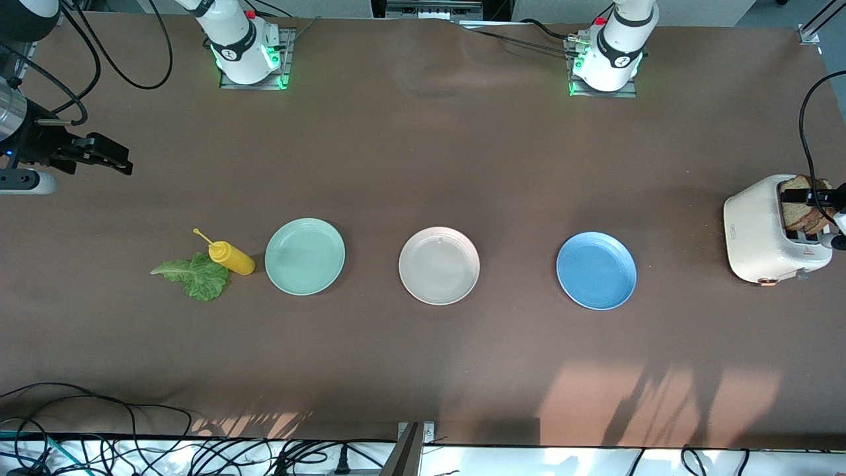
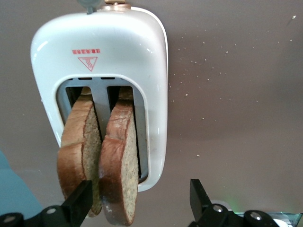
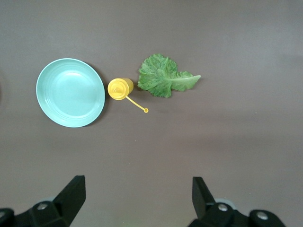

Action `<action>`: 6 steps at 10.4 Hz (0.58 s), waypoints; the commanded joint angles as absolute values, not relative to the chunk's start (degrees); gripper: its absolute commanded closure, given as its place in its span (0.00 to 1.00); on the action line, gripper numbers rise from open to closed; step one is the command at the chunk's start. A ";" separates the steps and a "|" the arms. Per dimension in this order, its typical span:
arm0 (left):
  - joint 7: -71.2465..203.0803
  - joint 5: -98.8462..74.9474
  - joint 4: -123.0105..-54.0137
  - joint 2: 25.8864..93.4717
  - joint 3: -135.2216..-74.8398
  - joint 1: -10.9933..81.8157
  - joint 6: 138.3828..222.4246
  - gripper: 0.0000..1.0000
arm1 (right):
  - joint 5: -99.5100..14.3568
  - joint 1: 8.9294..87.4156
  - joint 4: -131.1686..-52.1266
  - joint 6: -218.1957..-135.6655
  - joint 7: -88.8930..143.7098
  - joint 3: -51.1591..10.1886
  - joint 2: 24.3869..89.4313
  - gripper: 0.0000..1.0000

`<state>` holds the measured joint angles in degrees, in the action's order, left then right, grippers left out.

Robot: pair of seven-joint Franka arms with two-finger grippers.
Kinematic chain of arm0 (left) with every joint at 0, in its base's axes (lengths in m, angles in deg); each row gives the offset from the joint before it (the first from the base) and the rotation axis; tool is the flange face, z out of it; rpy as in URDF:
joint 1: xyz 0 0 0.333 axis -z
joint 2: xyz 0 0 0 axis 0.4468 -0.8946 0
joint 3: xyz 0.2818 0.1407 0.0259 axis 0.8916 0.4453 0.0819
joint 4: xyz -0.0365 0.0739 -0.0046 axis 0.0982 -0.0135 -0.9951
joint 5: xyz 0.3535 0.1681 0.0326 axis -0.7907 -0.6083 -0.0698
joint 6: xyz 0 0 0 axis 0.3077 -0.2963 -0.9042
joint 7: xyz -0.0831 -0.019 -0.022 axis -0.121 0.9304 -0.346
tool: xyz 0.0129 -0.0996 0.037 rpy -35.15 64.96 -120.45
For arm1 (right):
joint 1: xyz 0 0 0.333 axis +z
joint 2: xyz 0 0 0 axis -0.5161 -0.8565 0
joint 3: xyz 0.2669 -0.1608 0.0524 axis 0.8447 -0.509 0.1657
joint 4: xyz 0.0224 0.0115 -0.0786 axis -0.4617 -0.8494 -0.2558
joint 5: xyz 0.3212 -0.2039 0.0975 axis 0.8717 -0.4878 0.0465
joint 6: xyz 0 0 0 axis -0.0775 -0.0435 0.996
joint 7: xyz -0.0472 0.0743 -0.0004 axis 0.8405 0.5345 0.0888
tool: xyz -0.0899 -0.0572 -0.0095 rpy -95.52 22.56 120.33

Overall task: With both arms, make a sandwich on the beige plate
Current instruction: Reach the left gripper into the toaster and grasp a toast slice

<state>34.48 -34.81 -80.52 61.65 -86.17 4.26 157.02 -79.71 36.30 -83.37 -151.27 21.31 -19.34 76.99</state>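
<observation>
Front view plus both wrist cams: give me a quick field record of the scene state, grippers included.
round beige plate: bare, between mint green plate and blue plate
brown toast slices: two, standing in white toaster
green lettuce leaf: flat on table beside yellow squeeze bottle
left gripper: open, straddling the toast
right gripper: open, above table, waiting

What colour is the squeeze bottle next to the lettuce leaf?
Yellow. The squeeze bottle beside the lettuce leaf shows best in the front view.

Lower halves of 2 toast slices (image 2: 102, 161) hidden inside toaster (image 2: 128, 56); left gripper (image 1: 834, 210) cut by frame edge.
</observation>
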 commanded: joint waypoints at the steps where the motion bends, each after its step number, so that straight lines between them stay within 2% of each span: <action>1: 33.45 -35.97 -79.85 60.87 -86.53 3.69 156.14 0.30 | -78.90 35.73 -82.01 -150.96 21.50 -19.17 76.42 0.00; 3: 33.45 -36.23 -79.59 60.69 -86.53 3.69 156.14 0.72 | -78.90 35.73 -82.01 -150.96 21.50 -19.17 76.42 0.00; 4: 33.54 -36.50 -79.42 60.69 -86.53 3.77 156.14 0.89 | -78.90 35.73 -82.01 -150.96 21.50 -19.17 76.42 0.00; 5: 33.45 -36.58 -79.33 60.69 -86.44 3.77 156.14 1.00 | -78.90 35.73 -82.01 -150.96 21.50 -19.17 76.42 0.00; 6: 33.36 -36.59 -79.33 60.69 -86.53 3.77 156.14 1.00 | -78.90 35.73 -82.01 -150.96 21.50 -19.17 76.33 0.00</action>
<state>34.46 -34.82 -80.39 61.36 -86.11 4.11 156.87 -79.71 36.29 -83.37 -151.27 21.31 -19.35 76.99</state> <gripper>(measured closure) 0.753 0.000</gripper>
